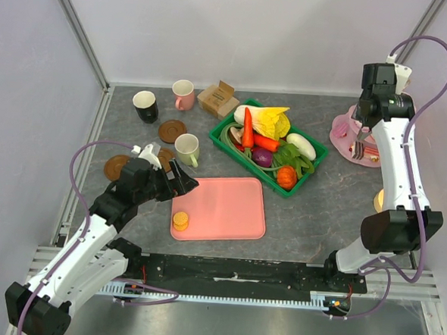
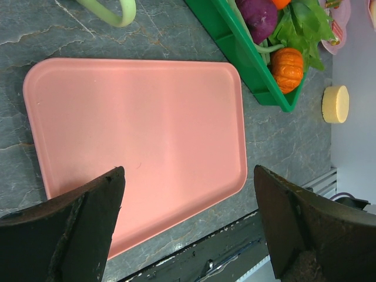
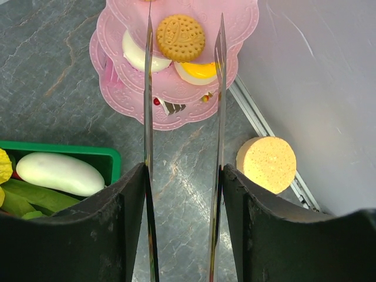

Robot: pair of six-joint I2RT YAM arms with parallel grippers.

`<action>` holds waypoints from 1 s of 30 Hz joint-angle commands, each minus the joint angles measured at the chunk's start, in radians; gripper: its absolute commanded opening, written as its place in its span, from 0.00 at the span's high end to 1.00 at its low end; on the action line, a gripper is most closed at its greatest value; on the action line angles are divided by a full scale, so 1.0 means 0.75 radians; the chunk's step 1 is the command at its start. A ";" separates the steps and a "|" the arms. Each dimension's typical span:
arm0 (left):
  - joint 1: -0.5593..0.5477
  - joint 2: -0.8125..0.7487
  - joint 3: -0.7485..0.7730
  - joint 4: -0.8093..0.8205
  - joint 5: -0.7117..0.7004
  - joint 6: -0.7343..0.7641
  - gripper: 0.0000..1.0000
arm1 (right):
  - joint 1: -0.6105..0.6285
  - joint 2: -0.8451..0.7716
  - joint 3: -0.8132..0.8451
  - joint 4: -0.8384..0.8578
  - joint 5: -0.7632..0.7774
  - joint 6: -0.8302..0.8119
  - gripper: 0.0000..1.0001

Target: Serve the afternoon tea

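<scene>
A pink tiered stand (image 3: 176,88) (image 1: 345,133) at the far right holds toy sweets. On its top tier lies a round orange biscuit (image 3: 180,37), with iced pieces below. My right gripper (image 3: 183,170) (image 1: 362,129) holds metal tongs (image 3: 148,106), and the two blades stand apart on either side of that biscuit. My left gripper (image 2: 188,176) (image 1: 178,181) hangs open and empty over the far left of the pink tray (image 2: 141,129) (image 1: 229,206). Two stacked biscuits lie on the tray's near left corner. Black (image 1: 145,106), pink (image 1: 184,94) and pale-green (image 1: 187,148) mugs stand at the back left among brown coasters (image 1: 173,130).
A green basket (image 1: 315,154) (image 2: 247,59) of toy vegetables sits between tray and stand, with a pumpkin (image 2: 288,67) at its near end. A small cardboard box (image 1: 218,99) is behind it. A pale yellow round piece (image 3: 266,164) (image 2: 335,104) lies by the right wall.
</scene>
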 commanded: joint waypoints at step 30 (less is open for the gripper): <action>-0.004 -0.234 0.161 -0.396 -0.164 -0.033 0.04 | 1.168 -0.444 -0.659 0.519 -0.543 -0.167 0.41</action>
